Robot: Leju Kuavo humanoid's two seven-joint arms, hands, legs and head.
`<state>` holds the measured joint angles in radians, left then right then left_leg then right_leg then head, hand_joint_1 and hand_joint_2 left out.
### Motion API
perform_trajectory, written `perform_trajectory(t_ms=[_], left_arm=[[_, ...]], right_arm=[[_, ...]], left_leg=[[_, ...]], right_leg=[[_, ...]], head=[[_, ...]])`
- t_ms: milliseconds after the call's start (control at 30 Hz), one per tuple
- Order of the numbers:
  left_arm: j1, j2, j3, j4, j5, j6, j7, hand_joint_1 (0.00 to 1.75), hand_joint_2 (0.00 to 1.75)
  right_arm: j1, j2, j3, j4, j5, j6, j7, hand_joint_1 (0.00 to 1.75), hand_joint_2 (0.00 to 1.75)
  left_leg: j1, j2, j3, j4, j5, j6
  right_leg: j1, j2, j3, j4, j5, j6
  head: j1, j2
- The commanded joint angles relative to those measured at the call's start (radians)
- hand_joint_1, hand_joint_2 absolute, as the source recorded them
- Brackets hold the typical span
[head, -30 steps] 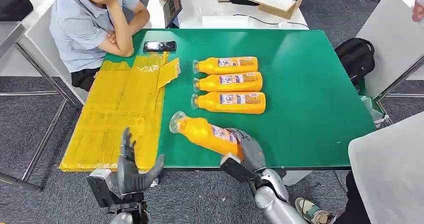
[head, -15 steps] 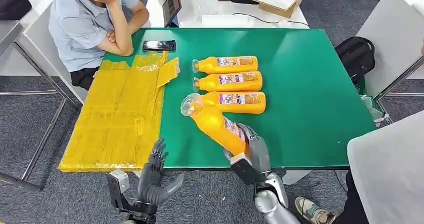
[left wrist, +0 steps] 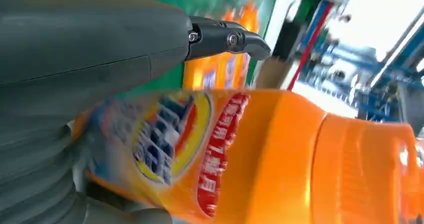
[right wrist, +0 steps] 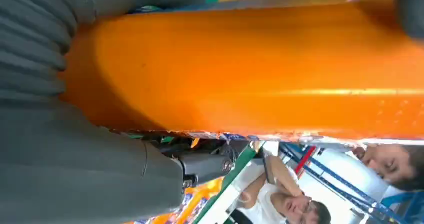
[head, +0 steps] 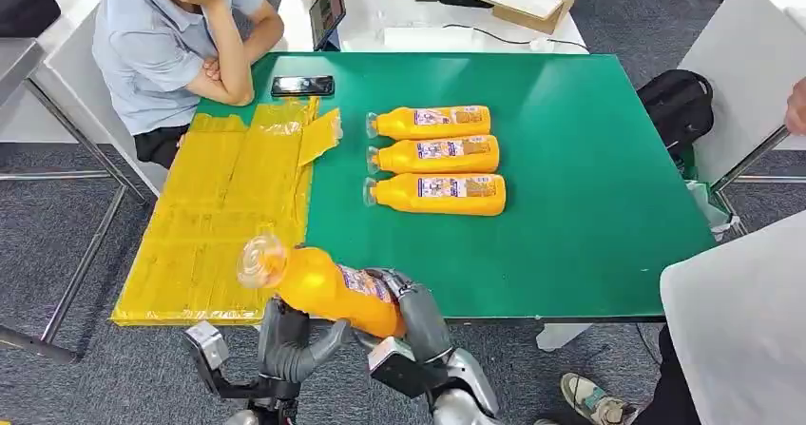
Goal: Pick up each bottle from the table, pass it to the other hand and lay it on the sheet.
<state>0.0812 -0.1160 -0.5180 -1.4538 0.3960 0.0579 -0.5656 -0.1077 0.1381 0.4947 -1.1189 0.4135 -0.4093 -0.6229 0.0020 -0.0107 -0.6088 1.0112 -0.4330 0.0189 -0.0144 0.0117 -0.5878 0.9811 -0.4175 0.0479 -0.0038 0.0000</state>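
My right hand (head: 418, 316) grips the base end of an orange bottle (head: 323, 287) and holds it tilted above the table's front edge, clear cap toward the yellow sheet (head: 228, 216). My left hand (head: 285, 344) is right under the bottle, with fingers and thumb spread on either side of it. In the left wrist view the labelled bottle (left wrist: 280, 154) lies close against my left hand (left wrist: 90, 58), whose fingers stay straight. In the right wrist view my right hand (right wrist: 65, 159) wraps the bottle (right wrist: 250, 68). Three more bottles (head: 437, 155) lie in a row on the green table (head: 589, 206).
A person (head: 162, 45) sits leaning on the table's far left corner, beside a black phone (head: 302, 86). A tablet (head: 327, 11) stands on the white desk behind. A black backpack (head: 677, 106) sits on the floor at the right, near a white table (head: 741, 311).
My right hand has swung the bottle left, from beside the row to the front edge by the sheet. My left hand has come to the right, beneath it.
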Motion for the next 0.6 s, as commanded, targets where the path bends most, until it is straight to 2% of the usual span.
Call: perform_trajectory(t_ms=[33, 333, 600], left_arm=[[-0.029, 0.028, -0.057, 0.014, 0.051, -0.093, 0.062, 0.0, 1.75], [-0.048, 0.024, -0.072, 0.014, 0.056, -0.13, 0.065, 0.0, 1.75], [-0.137, -0.017, -0.075, 0.137, 0.068, -0.131, 0.086, 0.0, 1.75]], right_arm=[[-0.05, -0.01, 0.069, 0.101, -0.016, -0.011, -0.01, 1.64, 1.75], [-0.091, 0.003, 0.091, 0.152, -0.007, 0.001, 0.001, 1.66, 1.75], [-0.112, -0.014, 0.078, 0.206, -0.039, 0.003, -0.034, 1.68, 1.75]], left_leg=[[0.0, 0.002, 0.005, -0.001, -0.001, -0.001], [0.0, 0.001, 0.002, -0.001, -0.001, -0.001], [0.0, -0.001, 0.003, -0.002, 0.0, 0.0]], right_leg=[[0.001, 0.0, 0.005, -0.002, -0.001, -0.002], [0.001, 0.0, 0.002, -0.001, 0.0, -0.001], [0.001, -0.003, 0.004, -0.002, -0.001, -0.001]], head=[[0.0, 0.0], [0.0, 0.0], [0.0, 0.0]])
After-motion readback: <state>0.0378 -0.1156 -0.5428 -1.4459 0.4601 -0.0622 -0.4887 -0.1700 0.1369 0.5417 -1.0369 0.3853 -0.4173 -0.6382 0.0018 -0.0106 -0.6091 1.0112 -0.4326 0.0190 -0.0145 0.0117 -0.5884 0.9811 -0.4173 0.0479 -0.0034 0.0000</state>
